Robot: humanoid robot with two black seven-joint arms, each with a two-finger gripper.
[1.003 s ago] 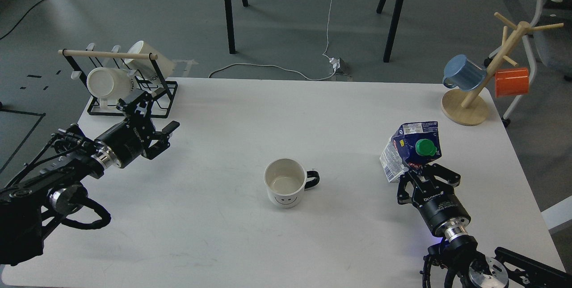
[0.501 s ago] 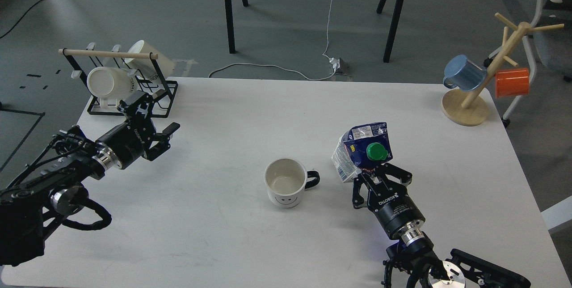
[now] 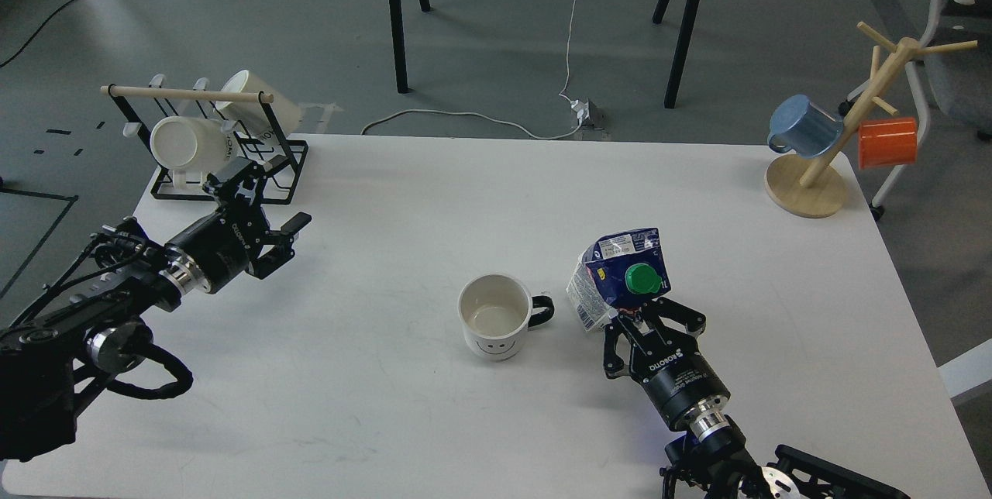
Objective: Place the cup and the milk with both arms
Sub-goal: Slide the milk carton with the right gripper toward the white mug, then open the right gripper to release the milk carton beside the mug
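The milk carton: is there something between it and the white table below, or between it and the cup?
Nothing visible stands between. The right gripper holds the milk carton just right of the cup; only bare table lies there.

cup point(image 3: 496, 317) on table point(image 3: 434, 197), milk carton point(image 3: 617, 279) just right; rack point(image 3: 225, 144) far left

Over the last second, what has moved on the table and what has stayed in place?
The right hand carried the milk carton leftward across the table, from the right side to just beside the cup's handle; it remains gripped. The cup, the left hand, the black rack and the wooden mug tree did not move.
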